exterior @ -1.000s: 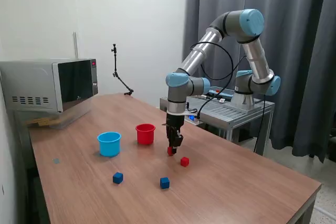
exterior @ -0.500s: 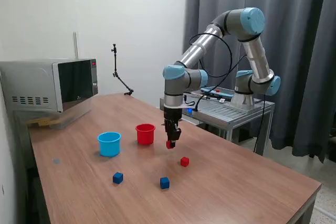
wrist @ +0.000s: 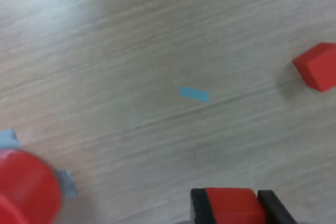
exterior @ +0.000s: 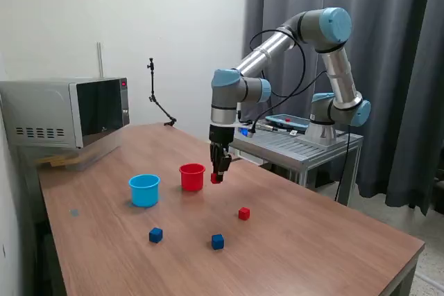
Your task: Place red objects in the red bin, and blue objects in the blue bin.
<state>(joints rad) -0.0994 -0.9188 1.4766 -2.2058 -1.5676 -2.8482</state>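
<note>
Since a second ago the arm has lifted off the wooden surface (exterior: 312, 240) and swung toward the exterior view's left, carrying one small solid red cube (exterior: 216, 178) with it. That cube was down on the wood near the second small red cube (exterior: 244, 213); now it hangs in the air just beside the round red plastic cup (exterior: 192, 177), at about the cup's 3 o'clock in the exterior view, level with its wall and not yet over its mouth. The claw (exterior: 217, 175) is clamped on the carried cube: in the wrist view the red block (wrist: 233, 206) sits squeezed between two black fingers (wrist: 199, 206), touching both.

The second red cube rests on the wood, at roughly 5 o'clock from the red cup and well apart from it; the wrist view catches it too (wrist: 317, 66). The red cup also shows in the wrist view as a blurred red round shape (wrist: 27, 188).

The light blue round plastic cup (exterior: 144, 190) stands near the red cup, at its 8 o'clock. Two small dark blue cubes lie nearer the camera, one (exterior: 155, 235) at 5 o'clock from the blue cup, the other (exterior: 218, 241) at 7 o'clock from the resting red cube.

A grey microwave oven (exterior: 66, 112) sits at the surface's far end, toward the exterior view's left.
</note>
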